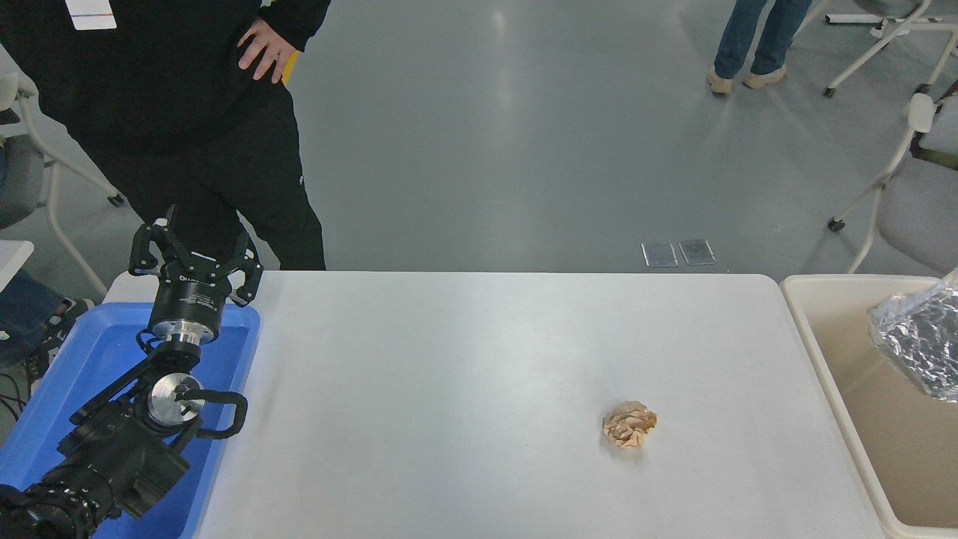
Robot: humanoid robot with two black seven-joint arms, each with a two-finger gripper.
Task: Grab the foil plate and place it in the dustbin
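Note:
The foil plate (919,340), crinkled shiny silver, shows at the right picture edge inside the outline of the beige dustbin (827,374), near its far right part. It is cut off by the edge, and I cannot tell whether it hangs above the bin or leans on its wall. No gripper is seen on it. My right arm is out of view. My left gripper (196,251) is open and empty, parked at the lower left over the blue tray.
A crumpled brown paper ball (629,424) lies on the white table (449,359), right of middle. A shallow blue tray (82,359) sits at the left end. A person in black (187,112) stands at the far left corner. Chairs (909,195) stand at the far right.

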